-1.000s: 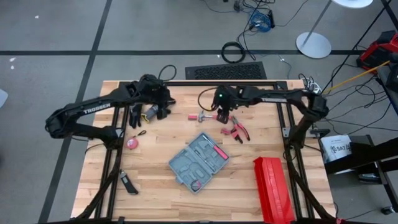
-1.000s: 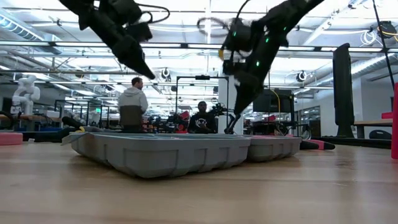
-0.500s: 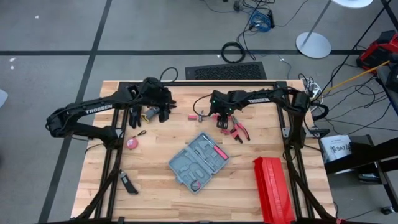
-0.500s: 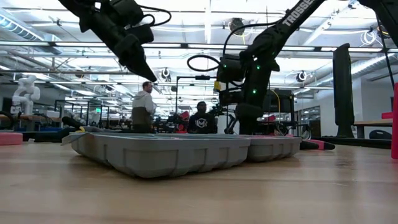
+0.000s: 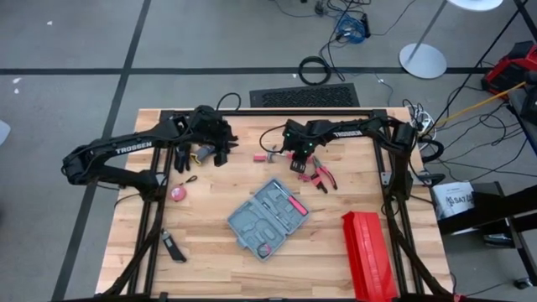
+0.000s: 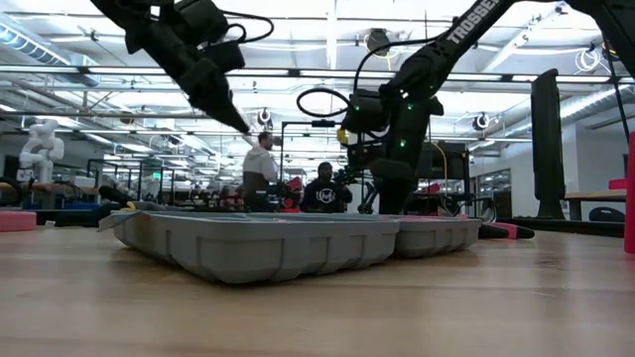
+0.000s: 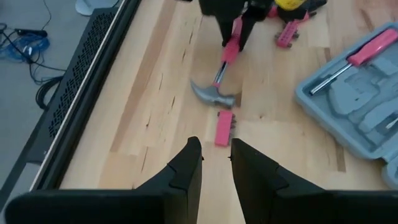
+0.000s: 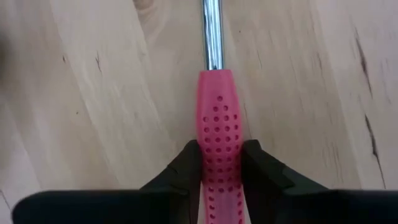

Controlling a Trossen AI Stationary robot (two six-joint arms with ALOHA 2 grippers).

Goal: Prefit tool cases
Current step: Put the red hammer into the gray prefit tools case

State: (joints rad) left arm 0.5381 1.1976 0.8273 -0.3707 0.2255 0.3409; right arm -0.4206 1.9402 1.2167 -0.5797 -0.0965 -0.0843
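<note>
1. Your right gripper (image 8: 221, 163) is down at the table, its two dark fingers (image 8: 181, 168) pressed against either side of the pink dotted handle of the hammer (image 7: 214, 87); it is clamped on that handle.
2. That hammer lies flat on the wood, its steel shaft running straight out from between the fingers to the grey head.
3. Your tool case (image 5: 268, 216) lies open and flat on the table (image 5: 210, 243), nearer the front edge than the hammer and well apart from the right gripper.
4. Seen from above, the case's long axis runs on a diagonal: one end points toward the hammer side, the other toward the front left of the table.
5. A pink-handled tool (image 7: 354, 59) already sits in one slot of the case, at the end nearest the hammer.
6. Your left gripper (image 7: 215, 158) hovers above the table to the left of the hammer, fingers parted by a narrow gap and holding nothing.
7. A small pink block (image 7: 224, 129) lies just beside the hammer head, between it and the left gripper.
8. Pink-handled pliers (image 5: 322, 176) lie close by the hammer, on its right.
9. The red ribbed box (image 5: 367, 254) lies to the right of the case.
</note>
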